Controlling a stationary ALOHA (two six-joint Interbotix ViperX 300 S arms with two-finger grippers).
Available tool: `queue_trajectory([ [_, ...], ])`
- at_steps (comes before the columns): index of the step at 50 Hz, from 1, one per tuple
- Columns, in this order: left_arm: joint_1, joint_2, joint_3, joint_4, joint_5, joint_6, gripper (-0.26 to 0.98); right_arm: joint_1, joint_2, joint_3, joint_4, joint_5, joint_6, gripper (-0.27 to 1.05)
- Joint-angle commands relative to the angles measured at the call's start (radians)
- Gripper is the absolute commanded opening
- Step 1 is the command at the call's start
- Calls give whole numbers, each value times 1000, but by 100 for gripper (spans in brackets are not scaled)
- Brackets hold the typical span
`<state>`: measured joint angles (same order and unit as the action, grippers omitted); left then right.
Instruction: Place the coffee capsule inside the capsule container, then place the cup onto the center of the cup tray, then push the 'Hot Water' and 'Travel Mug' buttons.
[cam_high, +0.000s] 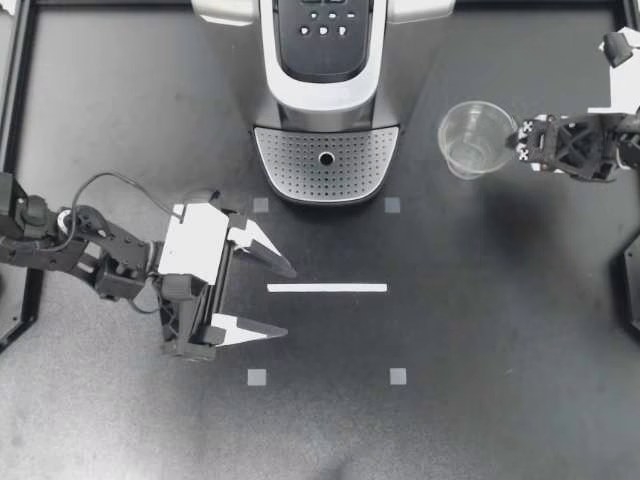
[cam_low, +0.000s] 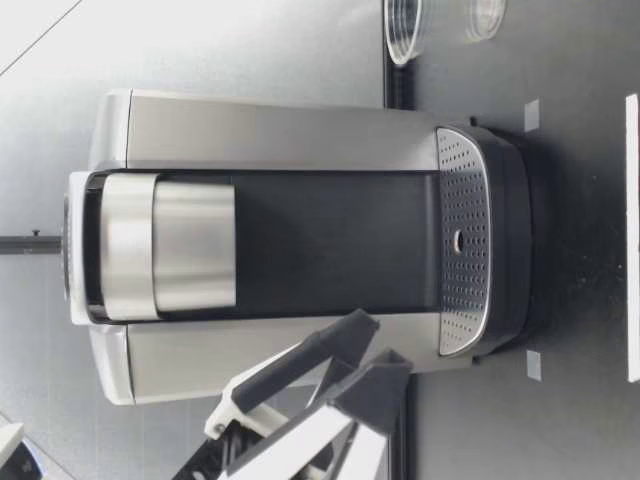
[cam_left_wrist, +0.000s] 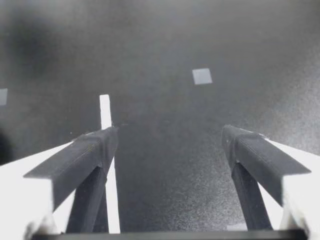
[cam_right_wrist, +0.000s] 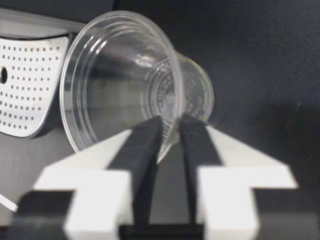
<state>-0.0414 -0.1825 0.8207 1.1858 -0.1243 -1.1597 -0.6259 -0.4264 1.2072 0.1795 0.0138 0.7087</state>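
Cup (cam_high: 476, 138): likely handling as light, thin, crushable plastic; pinching rim wall, right gripper (cam_high: 518, 141) fingers clamping on it; left gripper (cam_high: 290, 301) fingers standing apart, empty.

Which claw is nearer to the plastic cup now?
Right. The right claw pinches the rim of the cup beside the coffee machine; the left claw hangs open over the table, well away from it.

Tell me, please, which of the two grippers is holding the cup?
The right gripper: it is shut on the rim of the cup. The left gripper is open, with nothing between its fingers.
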Motion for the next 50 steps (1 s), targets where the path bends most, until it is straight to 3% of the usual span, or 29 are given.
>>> queue_trajectory([
  [1,3,-15,-9,0,-5,0,76,-6,-14,-21,-6,5,-3,23],
  [12,3,-15,-8,0,-5,2,76,-6,-15,-21,-12,46,0,7],
  [23,3,-20,-6,0,-5,2,76,12,-64,-31,11,71,17,6],
  [35,3,-32,-5,0,-5,5,76,130,-87,-77,43,64,126,6],
  [50,3,-40,6,-2,-9,3,76,268,25,-167,41,-60,249,6],
])
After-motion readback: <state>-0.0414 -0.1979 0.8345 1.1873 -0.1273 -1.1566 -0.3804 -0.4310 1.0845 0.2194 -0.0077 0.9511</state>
